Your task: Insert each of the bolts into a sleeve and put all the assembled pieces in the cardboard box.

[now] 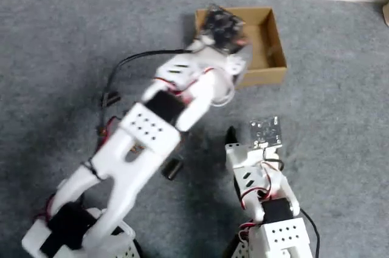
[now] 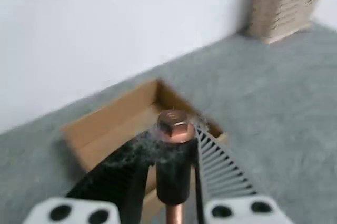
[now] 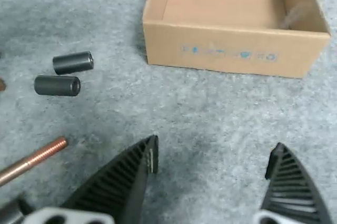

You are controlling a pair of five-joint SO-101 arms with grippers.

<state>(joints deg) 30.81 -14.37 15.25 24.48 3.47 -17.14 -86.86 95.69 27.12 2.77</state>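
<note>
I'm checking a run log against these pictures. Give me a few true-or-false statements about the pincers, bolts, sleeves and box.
1. The left pincer grips a black sleeve with a copper bolt through it. True.
2. The right pincer is shut on a bolt. False: it is open and holds nothing.
3. At least three loose sleeves lie on the carpet. True.
4. The bare bolt lies inside the cardboard box. False: it lies on the carpet, outside the box.
</note>
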